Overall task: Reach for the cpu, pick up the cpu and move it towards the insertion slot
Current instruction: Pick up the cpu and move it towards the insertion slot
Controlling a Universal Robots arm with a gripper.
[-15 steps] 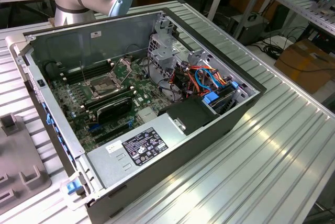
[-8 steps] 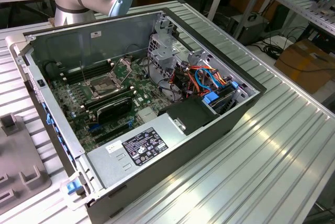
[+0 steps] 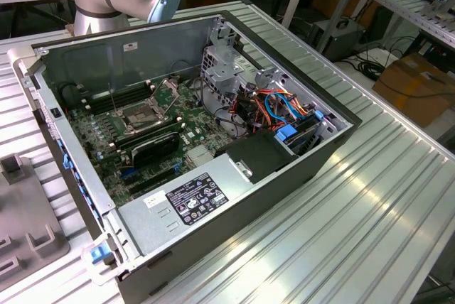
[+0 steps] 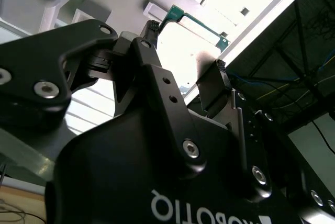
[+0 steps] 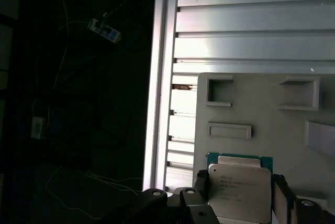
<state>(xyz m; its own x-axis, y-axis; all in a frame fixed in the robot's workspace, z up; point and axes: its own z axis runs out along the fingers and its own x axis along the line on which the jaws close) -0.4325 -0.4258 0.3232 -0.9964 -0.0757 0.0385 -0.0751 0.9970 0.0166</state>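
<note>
Ribbed aluminium table (image 3: 370, 197) below. In the first wrist view, gripper (image 5: 241, 183) with jaws clamped on two opposite edges of the cpu (image 5: 238, 195); chip square, without a long axis, flat over a grey fixture plate (image 5: 261, 103), sides parallel to it. Farther, in the exterior view: open computer case (image 3: 284, 176) holding the insertion slot (image 3: 142, 114).
</note>
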